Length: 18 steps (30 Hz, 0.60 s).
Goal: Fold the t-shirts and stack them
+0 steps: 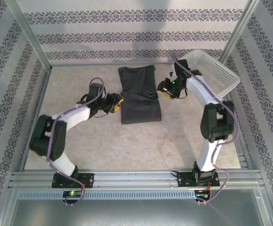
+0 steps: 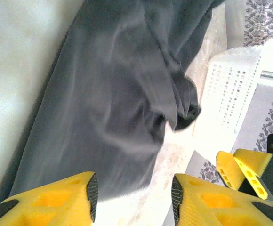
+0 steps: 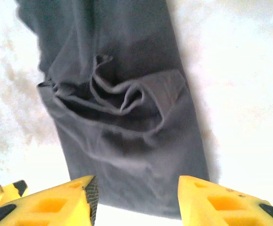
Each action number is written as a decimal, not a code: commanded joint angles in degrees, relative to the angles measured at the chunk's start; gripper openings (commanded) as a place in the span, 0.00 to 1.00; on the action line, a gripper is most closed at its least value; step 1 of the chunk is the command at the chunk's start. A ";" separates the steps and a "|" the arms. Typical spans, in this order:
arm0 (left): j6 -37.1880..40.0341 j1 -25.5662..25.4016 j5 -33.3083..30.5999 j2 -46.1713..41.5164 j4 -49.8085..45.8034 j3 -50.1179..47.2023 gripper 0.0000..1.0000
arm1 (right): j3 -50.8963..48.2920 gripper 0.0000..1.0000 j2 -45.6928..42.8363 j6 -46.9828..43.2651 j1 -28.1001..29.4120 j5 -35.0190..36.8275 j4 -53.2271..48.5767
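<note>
The charcoal-grey t-shirt lies in the middle of the table as a long narrow strip running away from the arms. It is not tidy: a rumpled ridge of cloth bunches across its middle, with a loose flap poking out at one side. The left gripper sits just beside the strip's left edge and the right gripper just beside its right edge. In each wrist view the yellow jaws stand apart with nothing between them, so neither holds the shirt. To my eye the trouble from here is that ridge. If the next fold goes end over end without smoothing it, the lump gets trapped inside and the packet comes out thick and lopsided, a poor base for stacking. A pinch taken near the bunch could catch just the top layer and pull the strip open, or grab too many layers and skew it. The left gripper is closer to the near end than the right, so an uneven lift could twist the cloth. The white mesh basket stands near the right arm, and a wide swing there could knock it.
</note>
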 commanded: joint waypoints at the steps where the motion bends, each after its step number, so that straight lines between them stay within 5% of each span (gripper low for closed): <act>1: -6.86 -3.39 -4.46 -3.88 2.29 -8.99 0.45 | -13.09 0.48 -8.03 2.94 0.67 0.63 5.36; 6: -14.16 -5.53 -5.44 -0.11 11.79 -12.09 0.47 | -26.24 0.51 -12.00 8.38 2.88 -0.36 13.39; 13: -16.37 -6.11 -4.92 10.27 18.40 -7.38 0.47 | -26.36 0.51 -3.98 8.38 3.61 -0.26 14.33; 18: -17.52 -6.35 -2.82 15.96 20.65 -4.75 0.37 | -23.05 0.49 0.41 9.68 5.42 -0.82 15.20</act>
